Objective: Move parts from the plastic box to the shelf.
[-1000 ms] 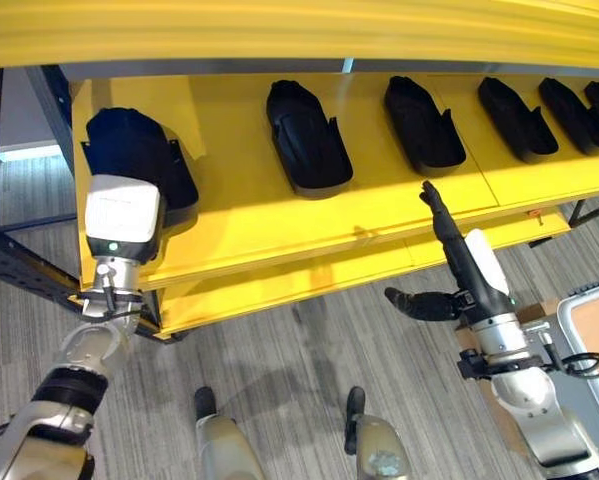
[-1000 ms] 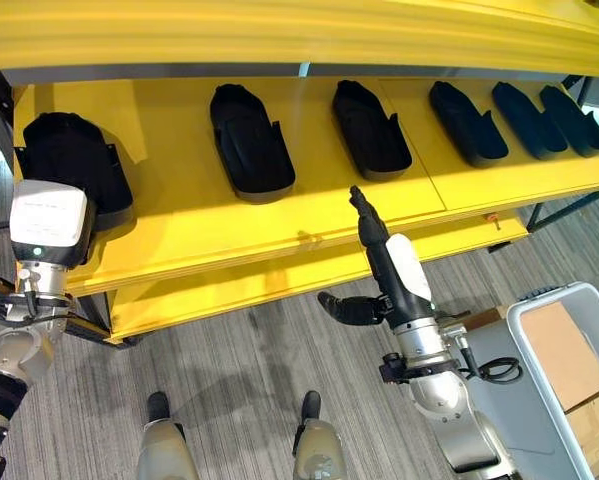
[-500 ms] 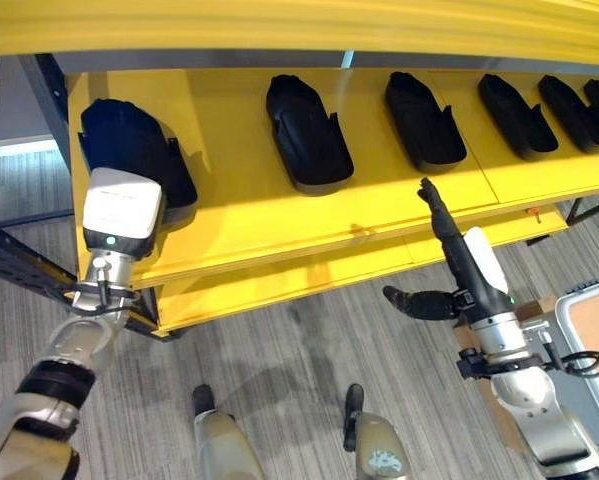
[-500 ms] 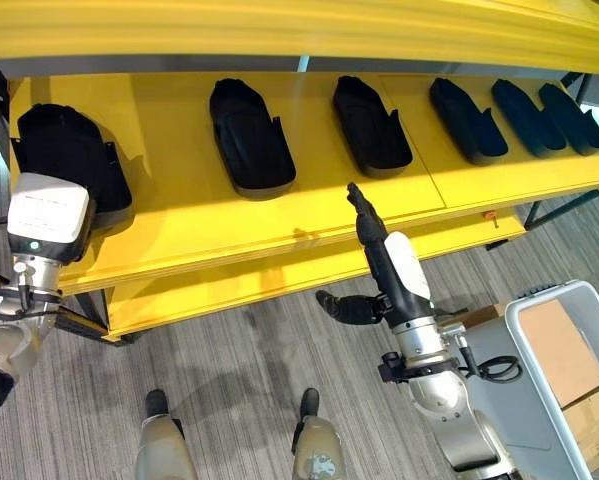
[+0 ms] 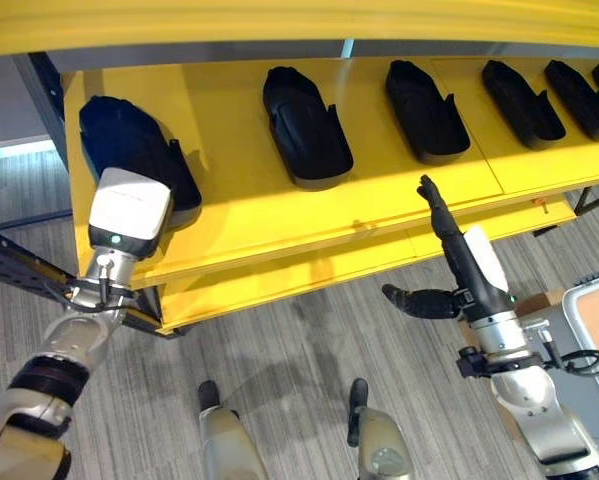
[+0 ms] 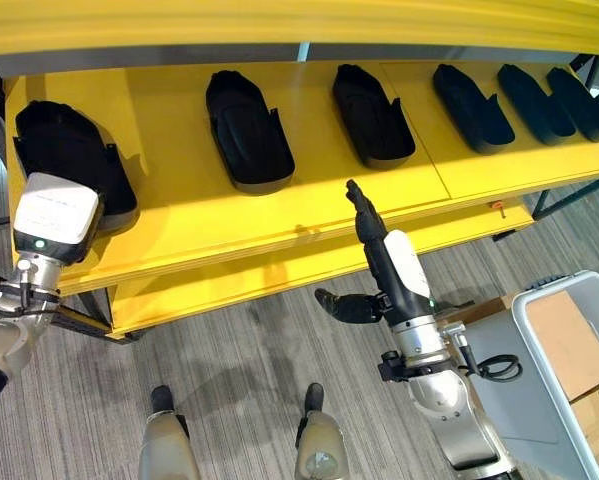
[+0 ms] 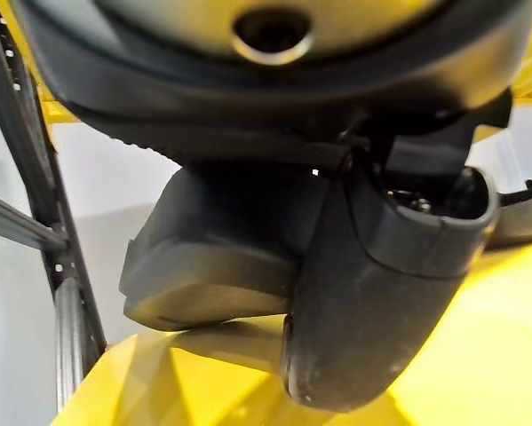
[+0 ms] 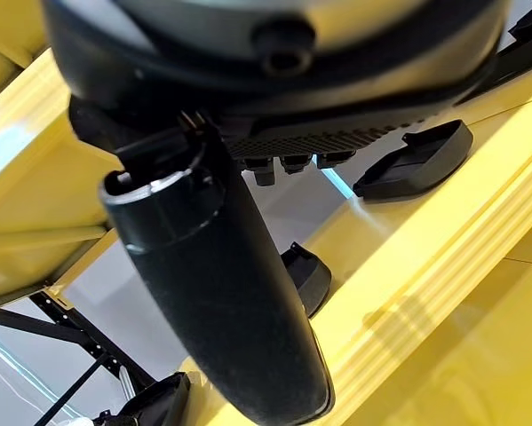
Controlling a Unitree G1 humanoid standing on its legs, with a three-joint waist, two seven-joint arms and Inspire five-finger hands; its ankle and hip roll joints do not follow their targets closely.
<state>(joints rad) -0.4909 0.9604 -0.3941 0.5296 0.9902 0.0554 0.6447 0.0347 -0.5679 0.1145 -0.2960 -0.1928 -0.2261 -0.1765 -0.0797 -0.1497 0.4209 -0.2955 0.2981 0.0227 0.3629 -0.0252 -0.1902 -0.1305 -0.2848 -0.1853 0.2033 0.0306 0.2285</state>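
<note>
Six black parts already lie in a row along the yellow shelf (image 6: 279,215), so as I judge it most of the job is behind me. The leftmost part (image 6: 69,160) sits at the far-left end of the shelf board, and my left hand (image 7: 385,293) is up against it. From my head I see mainly the white block on that wrist, standing in front of the part's near edge. From the wrist itself the thumb lies down beside the part's dark shell, which rests on the yellow board. I cannot tell whether my fingers there are curled on the part or already let go, since the part and the hand's own bulk hide them.

My right hand (image 6: 374,262) is out in front of the shelf's near edge, holding nothing. Its fingers are straight and point up toward the board, with the thumb stuck out to the left. It touches no part; the second part (image 6: 244,130) and the third part (image 6: 372,115) lie beyond it on the shelf, well apart from it.

The plastic box (image 6: 569,370) stands on the floor at my right, near my right arm. I see cardboard-coloured pieces inside it, and I make out no black part there, so I cannot say whether anything is left to fetch. What remains, as I read it, is to free my left hand from the leftmost part and check the box.
</note>
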